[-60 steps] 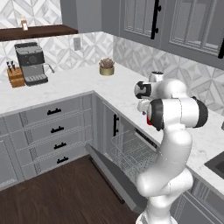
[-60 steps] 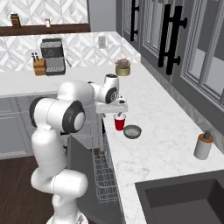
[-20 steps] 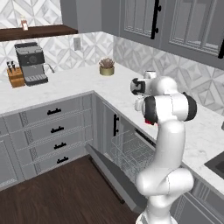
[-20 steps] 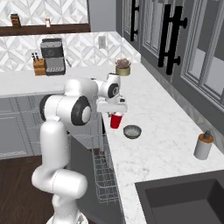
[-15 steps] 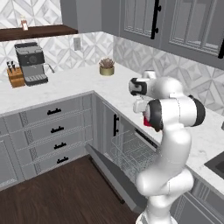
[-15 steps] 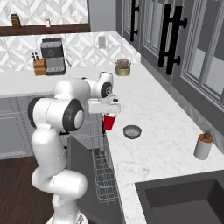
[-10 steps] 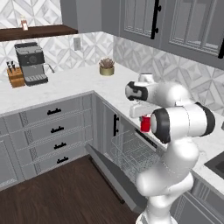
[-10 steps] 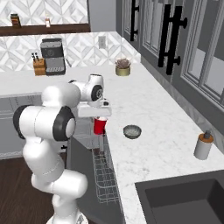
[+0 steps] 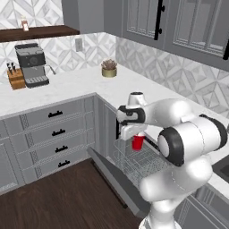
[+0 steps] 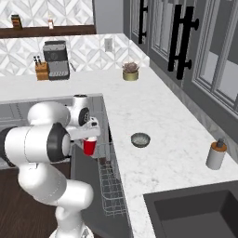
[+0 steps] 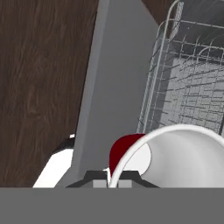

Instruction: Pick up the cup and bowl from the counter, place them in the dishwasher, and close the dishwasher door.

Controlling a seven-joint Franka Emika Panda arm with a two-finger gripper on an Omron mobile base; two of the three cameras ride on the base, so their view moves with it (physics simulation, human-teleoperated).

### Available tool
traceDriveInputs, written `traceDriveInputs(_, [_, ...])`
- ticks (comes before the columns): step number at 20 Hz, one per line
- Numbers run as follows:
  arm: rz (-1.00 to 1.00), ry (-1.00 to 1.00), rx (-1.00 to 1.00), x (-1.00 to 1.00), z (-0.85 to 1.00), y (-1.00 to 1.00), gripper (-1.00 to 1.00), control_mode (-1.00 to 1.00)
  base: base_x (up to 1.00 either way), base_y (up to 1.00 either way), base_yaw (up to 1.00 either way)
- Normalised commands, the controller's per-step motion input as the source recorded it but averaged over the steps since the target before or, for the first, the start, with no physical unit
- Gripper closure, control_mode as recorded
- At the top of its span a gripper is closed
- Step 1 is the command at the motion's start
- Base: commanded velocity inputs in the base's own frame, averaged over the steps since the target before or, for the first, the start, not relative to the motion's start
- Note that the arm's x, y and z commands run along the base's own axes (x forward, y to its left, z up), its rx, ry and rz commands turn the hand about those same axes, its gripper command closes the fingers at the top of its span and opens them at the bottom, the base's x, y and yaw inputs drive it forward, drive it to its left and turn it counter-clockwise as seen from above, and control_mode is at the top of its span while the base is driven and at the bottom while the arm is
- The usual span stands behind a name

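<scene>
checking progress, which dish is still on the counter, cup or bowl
The bowl: it sits on the counter, while the gripper holds the red cup over the dishwasher rack.

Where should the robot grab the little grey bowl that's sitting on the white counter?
By its rim, coming straight down from above. The bowl is shallow and sits upright and open on the counter, so its thin edge is probably the only part two fingers could pinch. Nothing stands close beside it. The gripper is shut on the cup over the dishwasher, so that goes first.
</scene>
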Motion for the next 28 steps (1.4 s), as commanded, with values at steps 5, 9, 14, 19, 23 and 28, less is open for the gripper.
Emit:
traceDriveInputs(5, [0.00,-0.05,-0.19,0.33,-0.50,0.15,1.00,-1.00,0.00,0.00,0.00])
traceDriveInputs(9, [0.01,0.07,-0.06,0.44,-0.48,0.14,1.00,-1.00,0.00,0.00,0.00])
traceDriveInputs(14, [0.24,0.11,0.00,0.26,-0.25,-0.12,1.00,-1.00,0.00,0.00,0.00])
traceDriveInputs(19, [0.44,0.00,-0.07,0.00,-0.07,-0.01,1.00,-1.00,0.00,0.00,0.00])
traceDriveInputs(23, [0.63,-0.01,-0.01,0.05,-0.20,-0.10,1.00,-1.00,0.00,0.00,0.00])
traceDriveInputs(28, [0.72,0.00,0.00,0.09,-0.27,-0.04,1.00,-1.00,0.00,0.00,0.00])
